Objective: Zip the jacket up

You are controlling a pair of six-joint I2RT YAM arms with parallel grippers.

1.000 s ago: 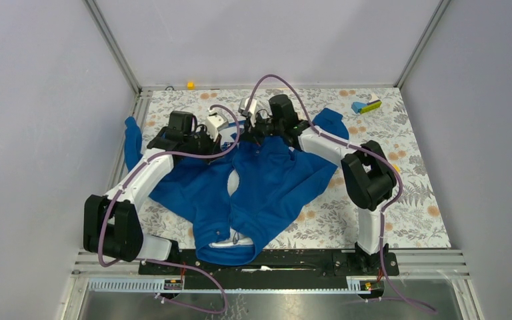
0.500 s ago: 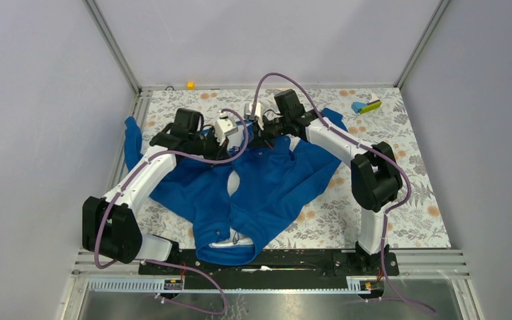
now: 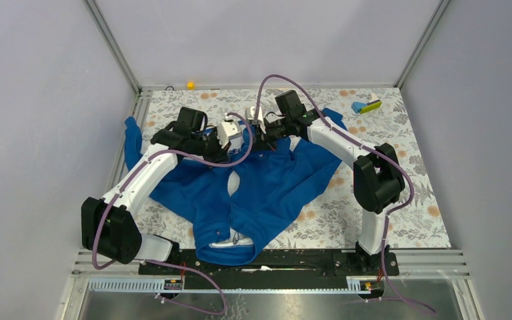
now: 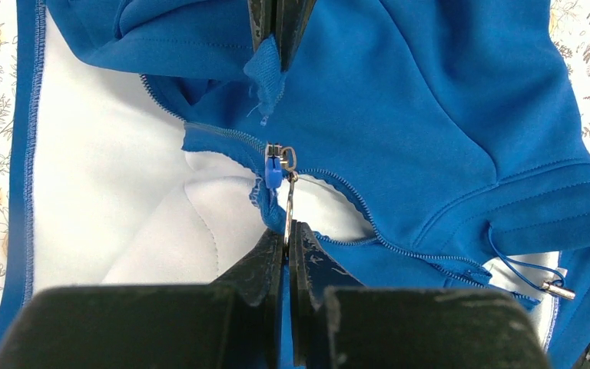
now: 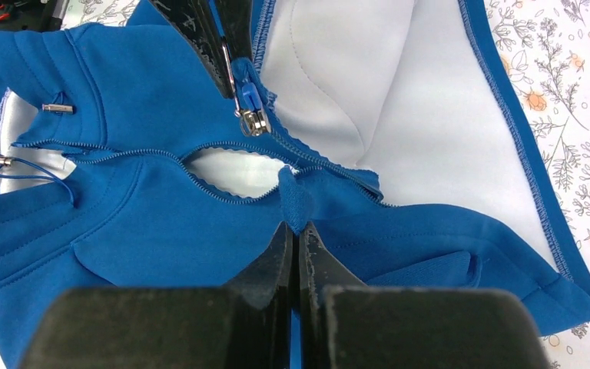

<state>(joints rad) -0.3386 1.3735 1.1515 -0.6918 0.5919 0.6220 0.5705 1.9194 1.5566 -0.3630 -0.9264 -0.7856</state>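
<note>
The royal-blue jacket [image 3: 273,187] lies spread on the table with its white lining showing. My left gripper [image 3: 240,142] is shut on the metal pull ring [image 4: 289,201] of the zipper slider [image 4: 276,161], close in the left wrist view [image 4: 287,229]. My right gripper [image 3: 262,137] faces it and is shut on a small fold of blue fabric [image 5: 293,196] at the zipper's end, seen in the right wrist view [image 5: 296,228]. The slider [image 5: 252,117] also shows there, just beyond that fold. The zipper teeth [image 4: 369,211] gape open past the slider.
Blue and yellow-green blocks [image 3: 367,105] lie at the back right of the floral table cover [image 3: 413,200]. A small yellow piece [image 3: 190,85] sits at the back edge. Drawstring tips [image 4: 555,289] lie on the jacket.
Both grippers have shifted a little at the jacket's far end, each keeping its hold. The right arm has moved slightly toward the front.
</note>
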